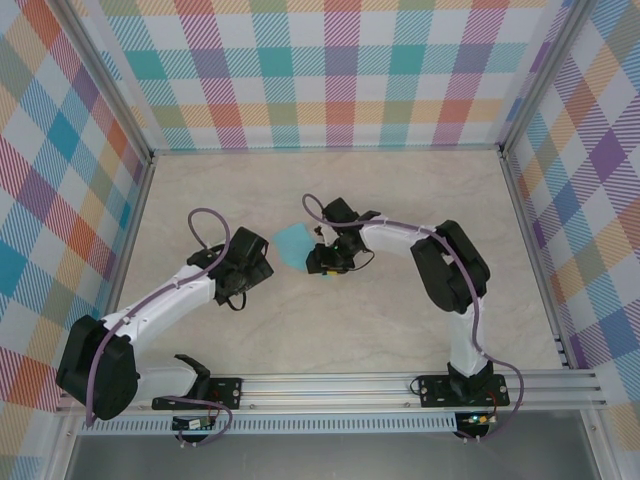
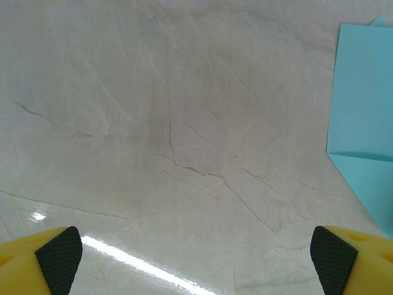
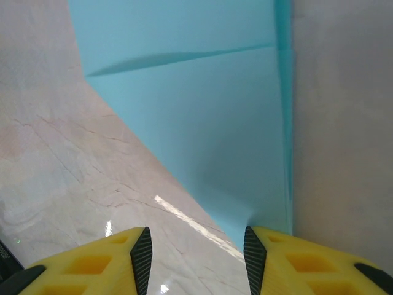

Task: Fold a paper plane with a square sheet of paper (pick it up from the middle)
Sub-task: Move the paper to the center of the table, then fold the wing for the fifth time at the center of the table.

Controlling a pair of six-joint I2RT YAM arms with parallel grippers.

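At the middle of the worktop (image 1: 400, 200): one sheet of paper (image 1: 292, 245), turquoise, plain, creased into a pointed shape, lying between the two pincers.

To the left of the sheet: left pincer (image 1: 252, 262), just beside the paper's left edge in the overhead view. From the left wrist camera: same pincer (image 2: 196, 264) wide open, with yellow fingers (image 2: 31, 264) and black ribbed pads at the two bottom corners. Between them, bare pale marble-patterned surface only. Sheet (image 2: 362, 104) at the right margin of that view, one crease across it, clear of both pads.

To the right of the sheet: right pincer (image 1: 325, 262), at the paper's near right side. From the right wrist camera: same pincer (image 3: 198, 261) partly open, gripping nothing, with black pads (image 3: 142, 258) on yellow fingers. Bare worktop in the gap. Sheet (image 3: 202, 123) large ahead, narrowing to a tip that runs down to the inner face of the right-hand finger. Touching or merely close: cannot tell. One long fold along the sheet's right edge, one slanting crease across its upper part.

Around the worktop: checked pastel walls (image 1: 340, 70) on three sides. Along the near edge: aluminium rail (image 1: 340, 385) carrying both arm bases.
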